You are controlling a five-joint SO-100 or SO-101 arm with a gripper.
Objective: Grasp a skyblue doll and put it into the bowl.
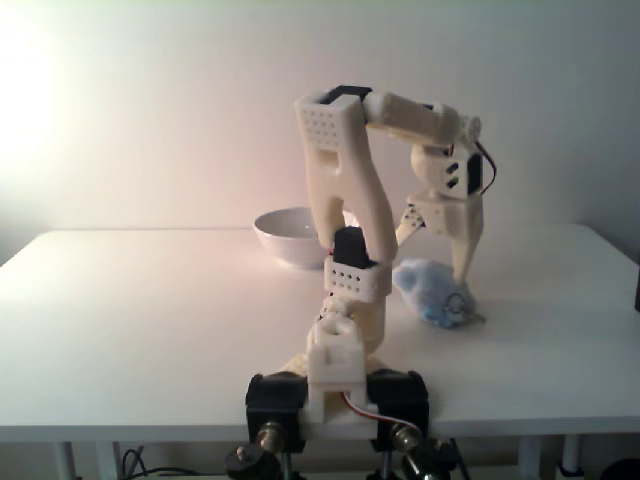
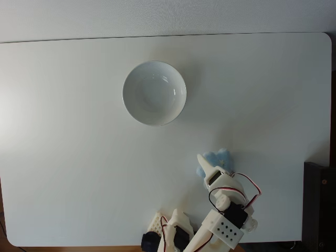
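The arm was cream-white printed plastic with perforated panels, black motors at its joints, thin red and black wires, and black clamps at its base

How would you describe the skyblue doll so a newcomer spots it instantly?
On the white table, look beside the arm's base, directly under the gripper. The skyblue doll is a small fluffy pale-blue lump there, the one soft, coloured item, unlike the glossy white bowl farther off.
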